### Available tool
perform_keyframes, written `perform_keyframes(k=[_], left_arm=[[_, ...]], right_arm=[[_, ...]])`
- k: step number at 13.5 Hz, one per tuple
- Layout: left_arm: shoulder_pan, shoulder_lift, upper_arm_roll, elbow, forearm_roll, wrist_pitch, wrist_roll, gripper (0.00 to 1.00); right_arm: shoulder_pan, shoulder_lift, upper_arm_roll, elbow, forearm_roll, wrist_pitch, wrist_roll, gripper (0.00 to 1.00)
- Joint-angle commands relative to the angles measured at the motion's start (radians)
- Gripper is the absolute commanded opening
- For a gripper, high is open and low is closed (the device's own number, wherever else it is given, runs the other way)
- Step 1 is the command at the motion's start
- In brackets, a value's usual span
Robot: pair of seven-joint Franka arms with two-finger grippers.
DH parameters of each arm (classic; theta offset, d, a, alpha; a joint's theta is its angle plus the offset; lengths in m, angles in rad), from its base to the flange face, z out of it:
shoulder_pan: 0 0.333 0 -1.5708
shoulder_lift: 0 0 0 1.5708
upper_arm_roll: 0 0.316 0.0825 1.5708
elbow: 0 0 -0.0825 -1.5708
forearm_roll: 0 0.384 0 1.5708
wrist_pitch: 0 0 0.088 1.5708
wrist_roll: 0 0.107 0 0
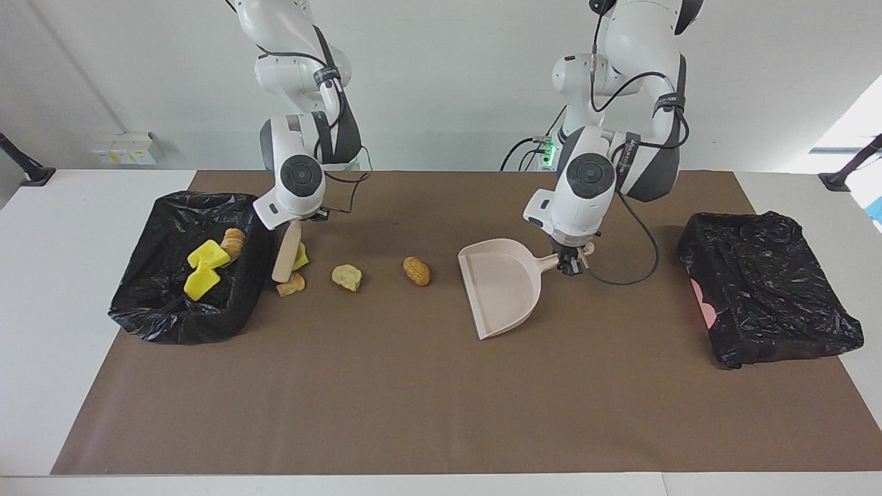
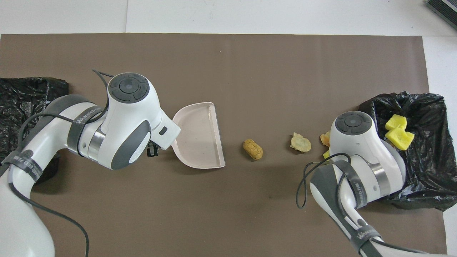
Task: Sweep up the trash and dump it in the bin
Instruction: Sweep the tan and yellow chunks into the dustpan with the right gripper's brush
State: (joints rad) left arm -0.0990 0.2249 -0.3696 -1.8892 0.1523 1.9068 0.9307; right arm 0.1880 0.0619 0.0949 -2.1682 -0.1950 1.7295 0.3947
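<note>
The right pincer is gripping the brush by the handle, its head resting among the trash lumps on the worktop beside the bin at the right arm's end, where three more pieces are lying inside. The left pincer is clamping closed on the dustpan handle, holding the pan just beside the tan lump. The sweep probably calls for lowering the pan lip flat onto the worktop, facing the row, then drawing the brush steadily through the lumps so none are rolling past the lip.
</note>
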Motion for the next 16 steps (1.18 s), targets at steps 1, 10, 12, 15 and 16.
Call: perform_keyframes(k=[1, 10, 12, 15, 16], left_arm=[[-0.027, -0.052, 0.012, -0.077, -0.019, 0.040, 0.010, 0.00], [-0.061, -0.081, 0.012, -0.180, -0.045, 0.144, 0.017, 0.00], [-0.057, -0.084, 0.012, -0.189, -0.046, 0.155, 0.025, 0.00], [-0.053, -0.085, 0.012, -0.206, -0.048, 0.173, 0.077, 0.00], [-0.041, -0.085, 0.012, -0.208, -0.066, 0.181, 0.097, 0.00]], right_arm=[[0.057, 0.019, 0.005, 0.033, 0.075, 0.019, -0.040, 0.00], [0.260, 0.019, 0.005, 0.034, 0.389, 0.220, -0.043, 0.00], [0.291, 0.021, 0.006, 0.045, 0.466, 0.242, -0.066, 0.00], [0.332, 0.038, 0.008, 0.082, 0.698, 0.298, -0.186, 0.00], [0.335, 0.059, 0.011, 0.134, 0.724, 0.279, -0.185, 0.00]])
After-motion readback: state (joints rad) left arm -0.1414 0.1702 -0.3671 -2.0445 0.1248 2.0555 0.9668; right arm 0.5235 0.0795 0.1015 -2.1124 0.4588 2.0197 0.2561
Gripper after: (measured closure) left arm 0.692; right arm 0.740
